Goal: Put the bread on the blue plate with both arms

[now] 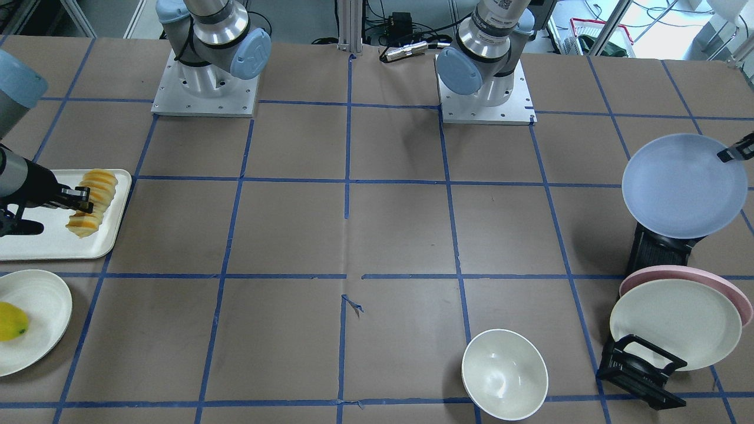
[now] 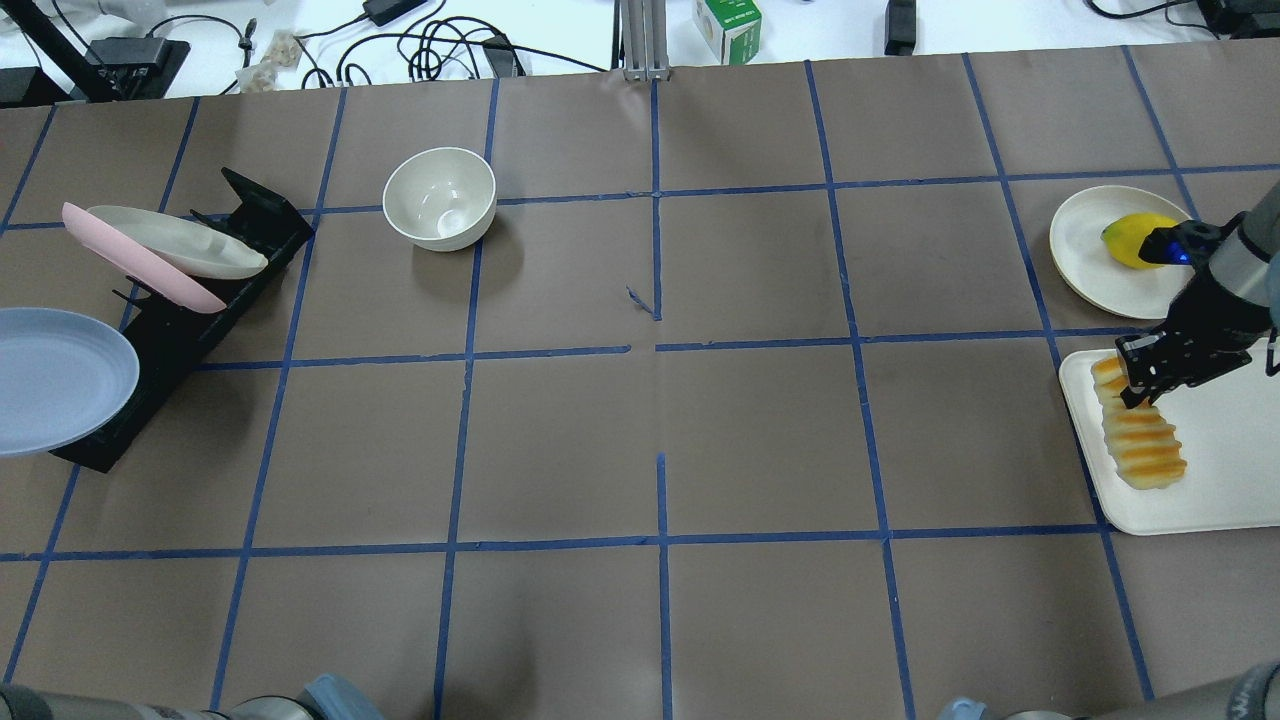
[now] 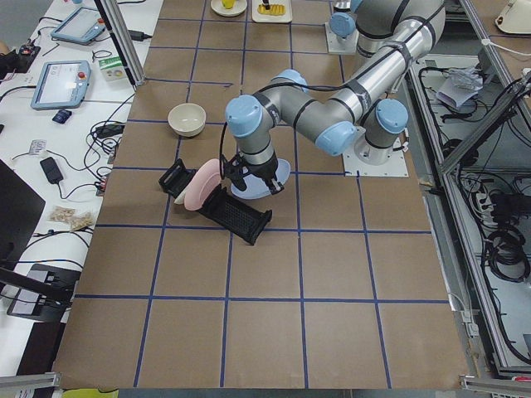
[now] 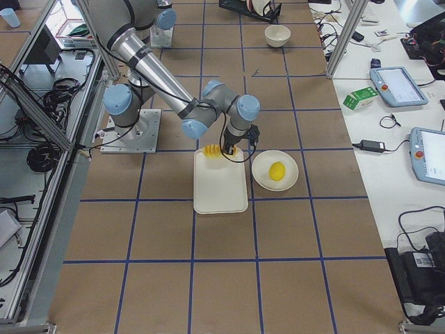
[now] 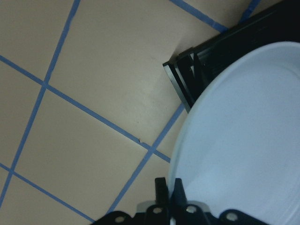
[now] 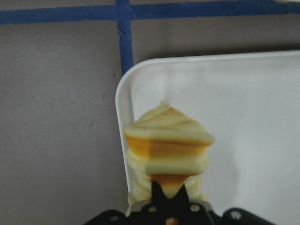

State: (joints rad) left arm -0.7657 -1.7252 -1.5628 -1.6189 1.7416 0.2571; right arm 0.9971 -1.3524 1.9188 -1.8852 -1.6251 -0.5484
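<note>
The bread (image 1: 97,197) is a sliced loaf with orange-yellow tops, on a cream tray (image 1: 53,244) at the table's right end. My right gripper (image 1: 82,200) is shut on the loaf's middle; this also shows in the overhead view (image 2: 1140,385) and the right wrist view (image 6: 168,197). I cannot tell whether the bread (image 6: 166,140) is off the tray (image 6: 243,117). The blue plate (image 1: 683,185) hangs tilted over a black rack (image 1: 657,247). My left gripper (image 1: 733,154) is shut on its rim, as the left wrist view (image 5: 168,192) shows, with the plate (image 5: 243,140) filling the right side.
A pink plate (image 1: 686,274) and a cream plate (image 1: 674,324) lean in the rack's other end (image 1: 639,371). A cream bowl (image 1: 505,374) stands near the far edge. A yellow fruit (image 1: 12,321) lies on a cream plate (image 1: 41,306) beside the tray.
</note>
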